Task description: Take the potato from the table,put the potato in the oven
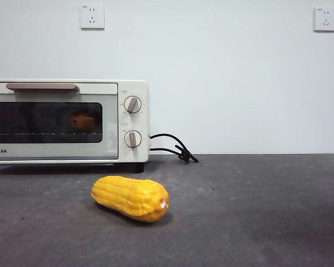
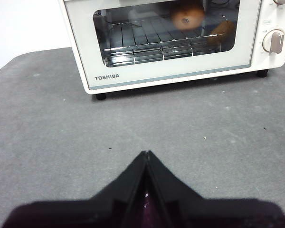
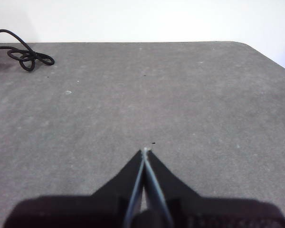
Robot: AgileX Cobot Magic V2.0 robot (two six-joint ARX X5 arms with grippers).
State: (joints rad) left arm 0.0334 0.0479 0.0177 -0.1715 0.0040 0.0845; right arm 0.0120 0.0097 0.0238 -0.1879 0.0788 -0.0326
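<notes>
Grey table (image 1: 256, 211) under both grippers. Left gripper (image 2: 147, 153) pinched shut, empty, facing oven (image 2: 171, 76); right gripper (image 3: 145, 151) likewise closed, empty. Potato (image 1: 82, 121) inside, behind closed glass.

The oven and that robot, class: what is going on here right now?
Nothing is being handled. The potato sits inside the oven on its rack, behind the closed glass door. The corn lies on the table in front. The left gripper faces the oven, the right gripper is over bare table; both are shut and hold nothing.
</notes>
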